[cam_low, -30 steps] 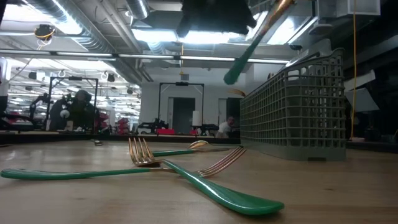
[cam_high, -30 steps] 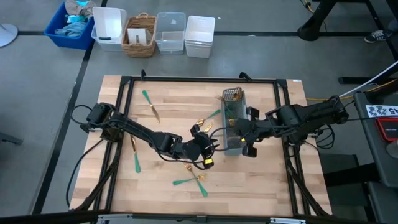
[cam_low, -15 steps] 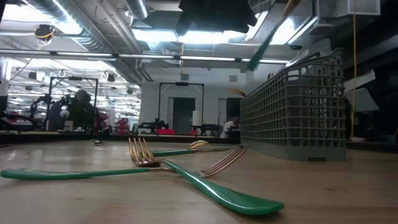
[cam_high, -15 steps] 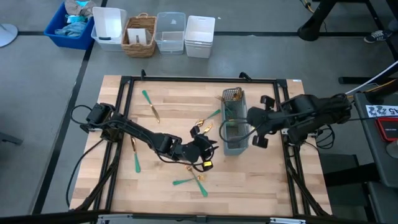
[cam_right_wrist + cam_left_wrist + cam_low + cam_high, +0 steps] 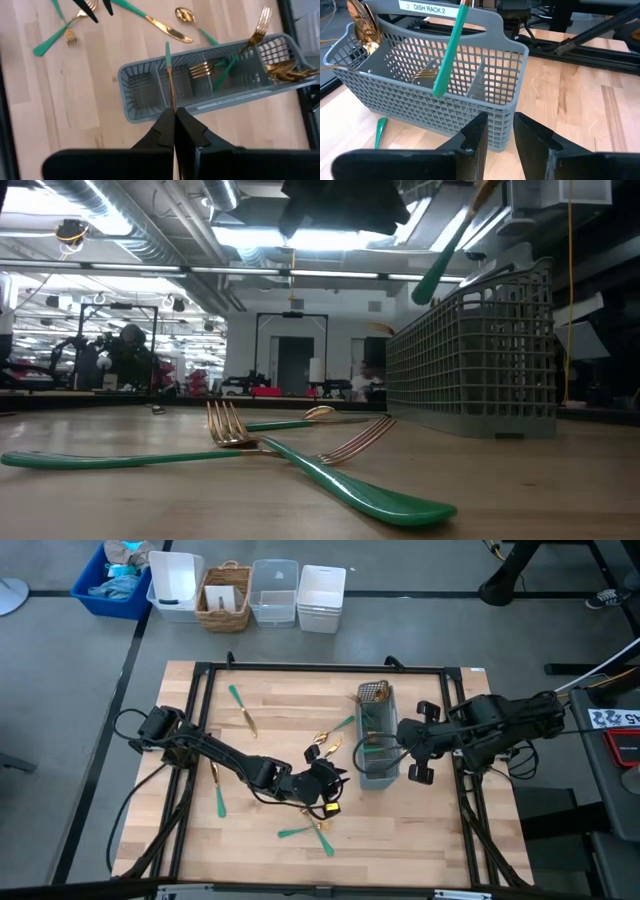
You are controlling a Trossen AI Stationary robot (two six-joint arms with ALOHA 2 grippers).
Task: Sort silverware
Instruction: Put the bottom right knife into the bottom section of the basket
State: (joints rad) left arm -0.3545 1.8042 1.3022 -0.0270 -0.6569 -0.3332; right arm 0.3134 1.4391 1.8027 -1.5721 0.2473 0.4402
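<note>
Shifted back over caddy (image 5: pixel 376 735), right claw (image 5: pixel 174 121) pinching teal-handled utensil (image 5: pixel 169 75), left claw (image 5: pixel 499 131) open

High overhead, low table-level; all 4 share caddy (image 5: pixel 376 737).

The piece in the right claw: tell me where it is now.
The right claw holds the teal-handled piece by its gold end, handle down, above the grey caddy at the table's right side; the left wrist view shows the handle tip over the caddy's middle.
</note>
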